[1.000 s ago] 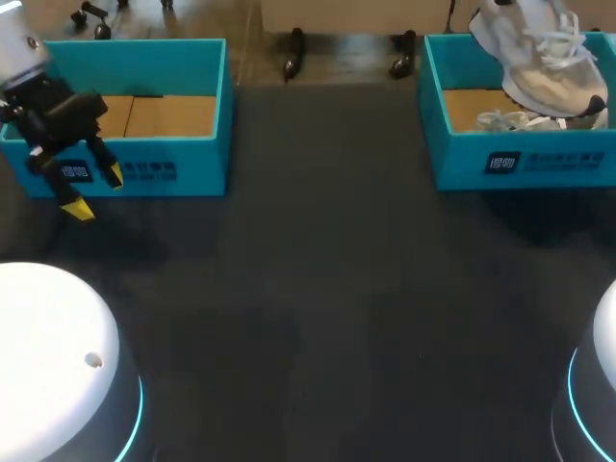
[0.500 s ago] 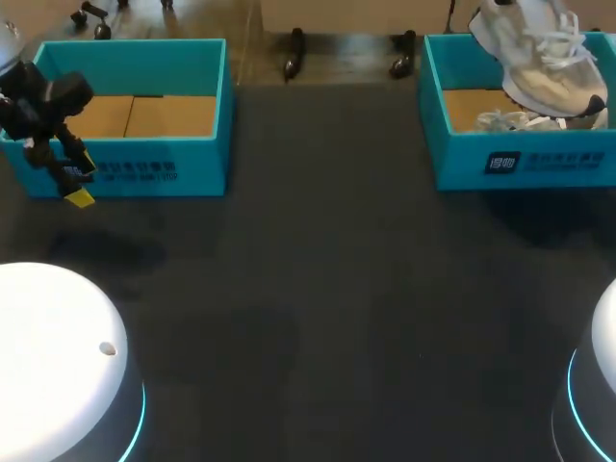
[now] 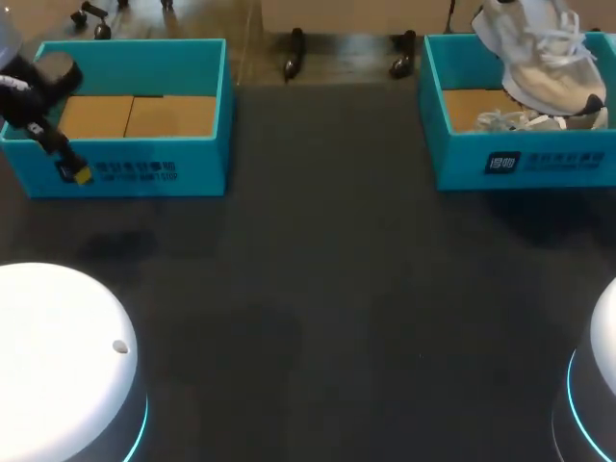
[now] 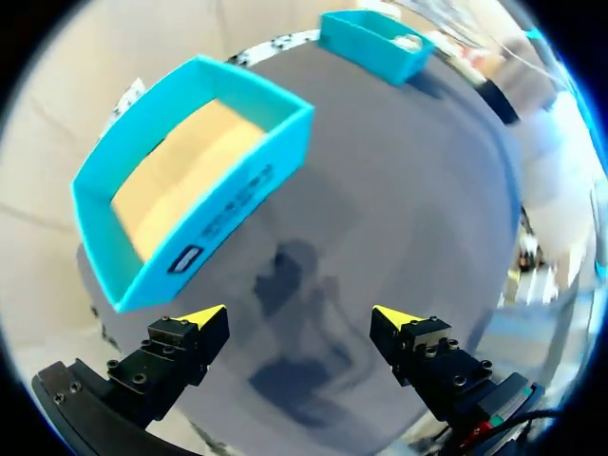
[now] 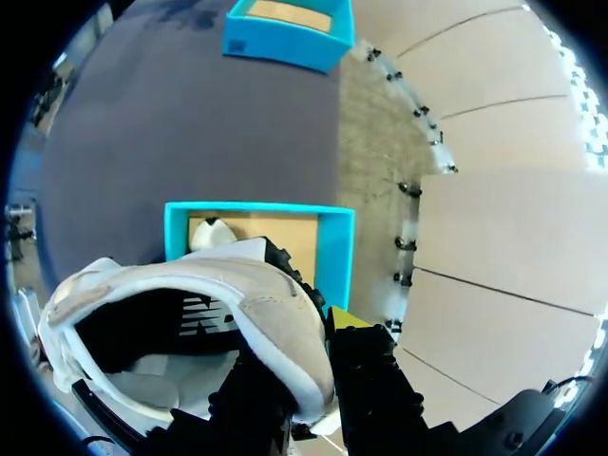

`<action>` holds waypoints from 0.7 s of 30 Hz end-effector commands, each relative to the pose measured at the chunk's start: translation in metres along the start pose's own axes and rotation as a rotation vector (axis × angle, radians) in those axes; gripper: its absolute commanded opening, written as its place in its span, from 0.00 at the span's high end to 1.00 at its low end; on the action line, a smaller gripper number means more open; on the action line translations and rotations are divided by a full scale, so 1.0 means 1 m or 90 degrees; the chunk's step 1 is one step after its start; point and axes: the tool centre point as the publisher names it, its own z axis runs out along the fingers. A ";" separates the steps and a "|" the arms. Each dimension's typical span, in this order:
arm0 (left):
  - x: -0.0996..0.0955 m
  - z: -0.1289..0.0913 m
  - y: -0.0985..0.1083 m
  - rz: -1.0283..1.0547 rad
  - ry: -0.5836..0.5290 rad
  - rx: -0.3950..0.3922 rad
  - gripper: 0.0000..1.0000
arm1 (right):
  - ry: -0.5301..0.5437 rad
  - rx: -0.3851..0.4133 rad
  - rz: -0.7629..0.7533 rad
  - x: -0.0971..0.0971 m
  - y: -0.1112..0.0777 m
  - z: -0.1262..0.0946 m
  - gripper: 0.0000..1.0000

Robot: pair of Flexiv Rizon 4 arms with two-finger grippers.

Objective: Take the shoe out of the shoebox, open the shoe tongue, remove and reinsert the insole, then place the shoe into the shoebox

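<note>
Right jaws clamp the pale grey-white shoe (image 5: 190,277) above its teal shoebox (image 5: 338,256); left jaws apart.

robotics lab bench, dark table (image 3: 327,289), white arm base (image 3: 58,356) ringed in blue light, teal shoebox (image 3: 539,164)

From above the light is dim and even: the dark table (image 3: 318,289) swallows it, while my white arm bases (image 3: 58,346) glare. Soft shadows lie before the left shoebox (image 3: 135,168) and the right shoebox (image 3: 539,164). In my left wrist view the table is washed pale, the shadow of my left gripper (image 4: 299,315) blotched across it. The hollow of the shoe (image 5: 271,304) is black.
</note>
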 end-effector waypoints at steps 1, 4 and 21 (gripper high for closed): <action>-0.014 0.002 -0.009 -0.287 -0.002 -0.106 0.00 | 0.023 0.015 0.012 -0.028 -0.011 0.006 1.00; -0.025 0.005 -0.009 -0.323 0.013 -0.111 0.00 | 0.028 0.029 0.022 -0.044 -0.023 0.011 1.00; -0.067 0.006 -0.005 -0.473 0.102 -0.089 0.00 | 0.069 0.000 0.075 -0.079 -0.053 0.035 1.00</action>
